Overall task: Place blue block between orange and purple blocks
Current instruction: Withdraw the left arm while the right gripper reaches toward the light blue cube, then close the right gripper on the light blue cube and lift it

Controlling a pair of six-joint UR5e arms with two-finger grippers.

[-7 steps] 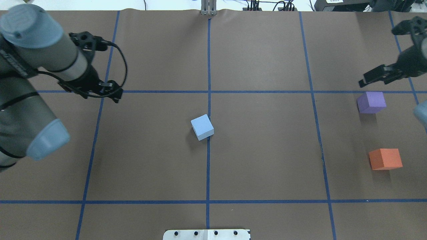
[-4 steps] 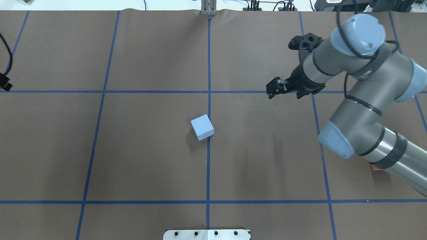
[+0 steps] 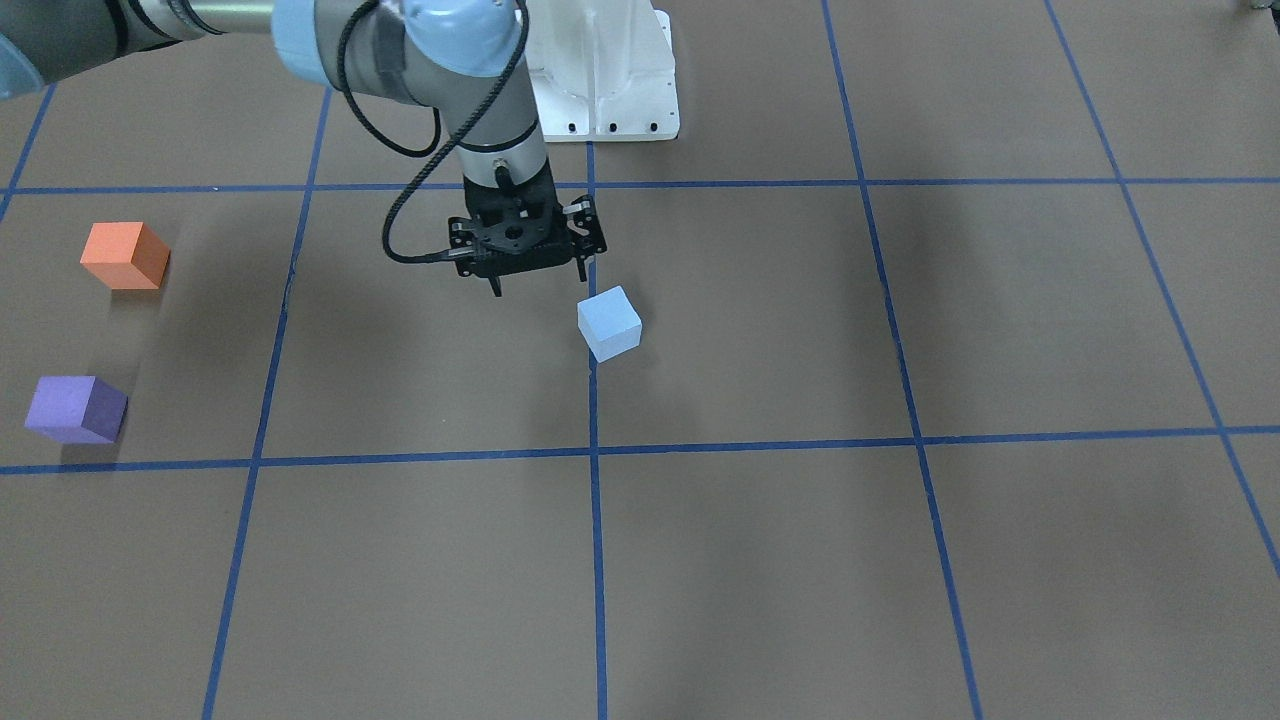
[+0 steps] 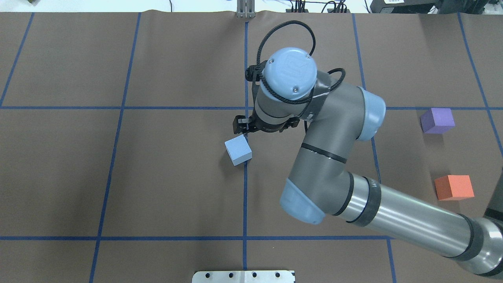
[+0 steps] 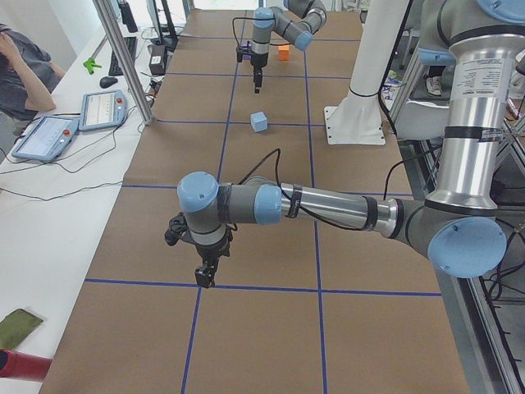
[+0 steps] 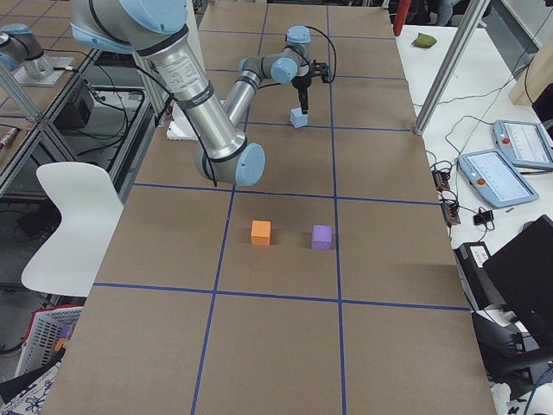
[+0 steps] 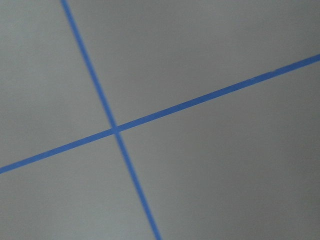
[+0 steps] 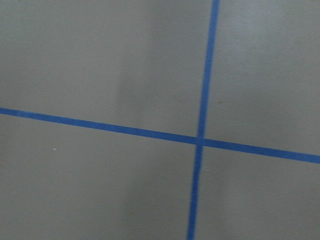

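Observation:
The light blue block lies near the table's centre, on a blue tape line; it also shows in the front view. My right gripper hangs open and empty a little above the block, apart from it; in the overhead view the wrist hides most of it. The purple block and the orange block sit far to the right with a gap between them. My left gripper shows only in the exterior left view, low over the table, and it is open.
The table is brown paper with a blue tape grid. The white robot base stands at the robot's edge. A metal plate sits at the near edge. Tablets and a person are beside the table's far side.
My right arm has swung from the right edge across to the centre, its gripper now over the blue block. My left arm has left the overhead view. The blocks have not moved.

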